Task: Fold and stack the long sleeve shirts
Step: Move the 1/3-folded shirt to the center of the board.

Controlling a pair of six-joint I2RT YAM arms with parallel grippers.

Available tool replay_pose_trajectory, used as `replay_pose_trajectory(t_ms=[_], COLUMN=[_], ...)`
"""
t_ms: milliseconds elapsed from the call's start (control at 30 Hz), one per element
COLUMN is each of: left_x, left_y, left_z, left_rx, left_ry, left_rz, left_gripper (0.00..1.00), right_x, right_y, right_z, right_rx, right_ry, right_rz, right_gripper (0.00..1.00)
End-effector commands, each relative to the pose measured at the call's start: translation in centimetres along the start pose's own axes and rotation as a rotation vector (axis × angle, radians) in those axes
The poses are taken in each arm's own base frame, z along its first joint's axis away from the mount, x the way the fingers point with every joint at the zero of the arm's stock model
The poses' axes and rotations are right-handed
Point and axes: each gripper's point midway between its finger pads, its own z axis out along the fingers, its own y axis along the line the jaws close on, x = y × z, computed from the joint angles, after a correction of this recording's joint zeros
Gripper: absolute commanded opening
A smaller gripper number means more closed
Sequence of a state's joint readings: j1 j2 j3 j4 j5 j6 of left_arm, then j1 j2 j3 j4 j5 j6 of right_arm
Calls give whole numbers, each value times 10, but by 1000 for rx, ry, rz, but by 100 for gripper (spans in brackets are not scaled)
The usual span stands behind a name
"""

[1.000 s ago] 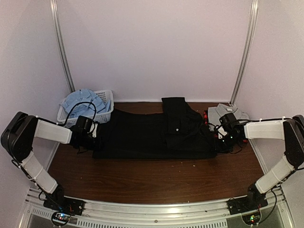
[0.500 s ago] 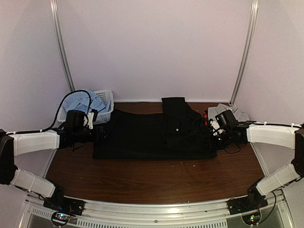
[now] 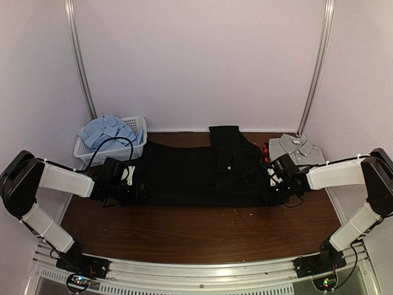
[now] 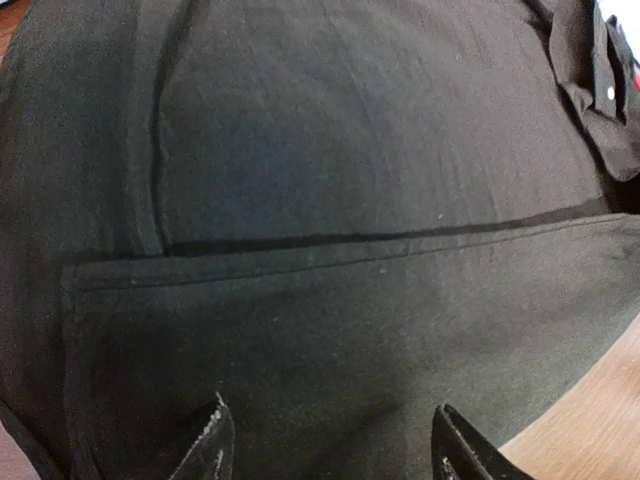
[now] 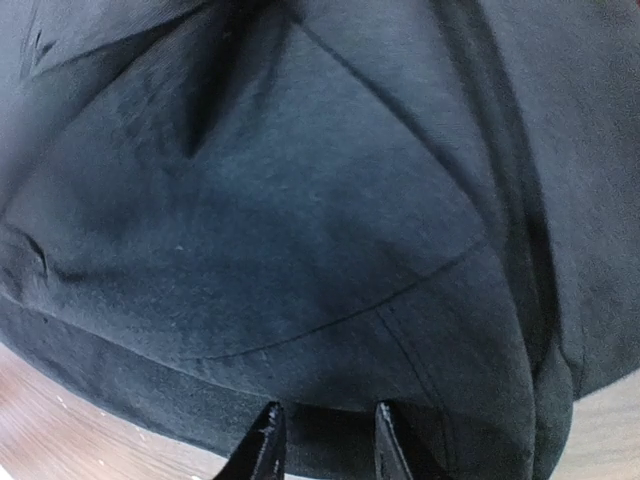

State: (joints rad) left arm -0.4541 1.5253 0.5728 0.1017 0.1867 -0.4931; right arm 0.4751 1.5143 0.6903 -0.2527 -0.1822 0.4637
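The black shirt lies spread flat across the middle of the table. It fills the left wrist view and the right wrist view. My left gripper is open wide and low over the shirt's left end, near its front edge. My right gripper sits at the shirt's right end with its jaws partly open over the hem. The light blue shirt is heaped in the basket. The grey shirt lies folded at the back right. A red sliver of the plaid shirt shows beside it.
A white mesh basket stands at the back left corner. Bare brown tabletop runs between the shirt and the arm bases. White walls close in the back and both sides.
Both arms have reached inward. The left gripper moved right onto the black shirt's left end. The right gripper moved left onto its right end, uncovering the grey shirt.
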Motion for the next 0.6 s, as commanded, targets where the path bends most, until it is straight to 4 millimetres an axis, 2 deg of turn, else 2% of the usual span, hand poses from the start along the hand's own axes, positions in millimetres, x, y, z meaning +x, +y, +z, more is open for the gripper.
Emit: replay_pose_trajectory(t_ms=[0, 267, 567], left_x=[18, 77, 125], left_y=[-1, 2, 12], left_z=[0, -6, -35], left_rx=[-3, -43, -128], left_ry=[33, 161, 233], left_rz=[-28, -86, -117], left_gripper=[69, 67, 67], right_x=[20, 49, 72], right_y=[-20, -36, -35], right_z=[1, -12, -40], right_rx=[82, 148, 196], right_ry=[24, 62, 60], right_rz=[95, 182, 183], right_gripper=[35, 38, 37])
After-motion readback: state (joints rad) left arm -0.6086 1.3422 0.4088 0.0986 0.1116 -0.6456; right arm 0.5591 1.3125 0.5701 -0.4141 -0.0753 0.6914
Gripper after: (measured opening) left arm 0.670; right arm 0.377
